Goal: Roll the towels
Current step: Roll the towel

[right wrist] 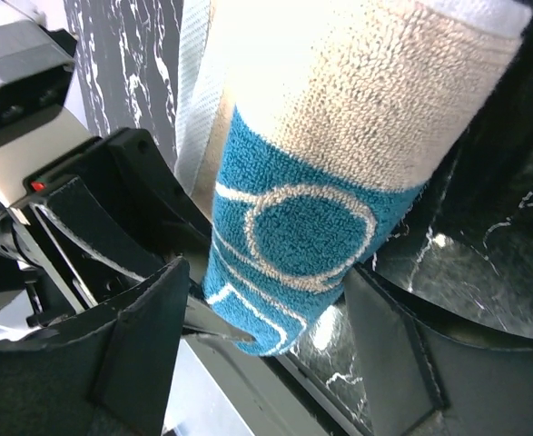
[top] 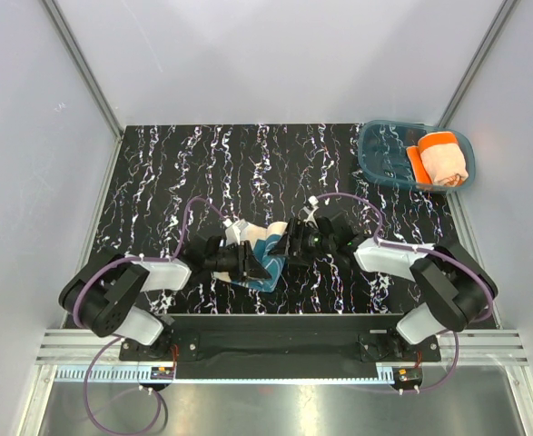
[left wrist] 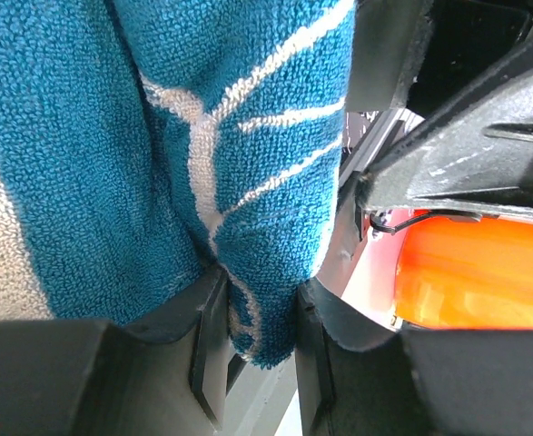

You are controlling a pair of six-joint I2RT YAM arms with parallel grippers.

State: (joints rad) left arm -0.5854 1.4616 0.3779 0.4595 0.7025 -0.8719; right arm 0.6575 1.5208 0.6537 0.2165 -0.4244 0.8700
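The dark teal towel (top: 264, 278), cream on its back, is partly rolled at the table's near middle between both grippers. My left gripper (top: 251, 263) is shut on a fold of its edge; the left wrist view shows the teal towel (left wrist: 157, 136) pinched between the left gripper's (left wrist: 257, 336) fingers. My right gripper (top: 291, 245) stands open around the roll's end. In the right wrist view the teal towel (right wrist: 293, 236) hangs between the right gripper's (right wrist: 266, 336) wide jaws, with a gap on the left side. The orange towel (top: 443, 159) lies rolled in the tray.
A translucent blue tray (top: 384, 150) sits at the table's far right corner. The black marbled table (top: 202, 173) is walled by grey panels on three sides. Both arms crowd together near the front edge, with the left gripper's body (right wrist: 112, 182) close beside the right one.
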